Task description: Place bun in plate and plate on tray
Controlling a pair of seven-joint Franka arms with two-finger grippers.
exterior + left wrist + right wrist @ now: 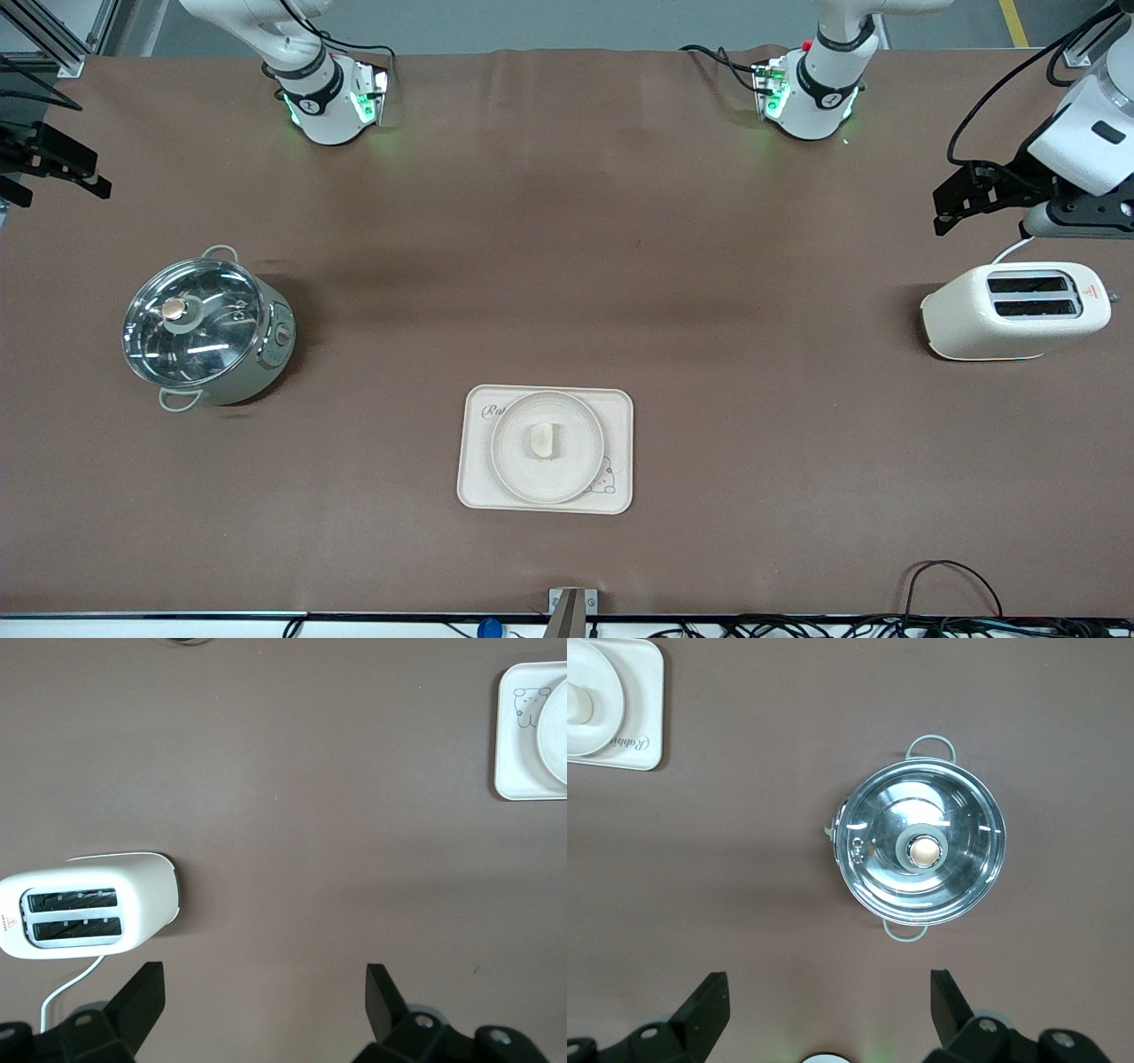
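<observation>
The cream bun (541,440) lies in the round plate (574,462), and the plate sits on the rectangular tray (475,489) with "Rabbit" lettering, near the front camera at the table's middle. My left gripper (941,211) is open and empty, up over the table at the left arm's end, beside the toaster. My right gripper (99,175) is open and empty, up over the table's edge at the right arm's end. The right wrist view shows the tray (645,691), the plate (604,691) and the bun (574,702). The left wrist view shows a tray corner (512,762) and the plate's edge (558,744).
A cream toaster (1014,310) stands toward the left arm's end, also in the left wrist view (89,912). A steel pot with a glass lid (205,330) stands toward the right arm's end, also in the right wrist view (921,850). Cables lie along the front edge.
</observation>
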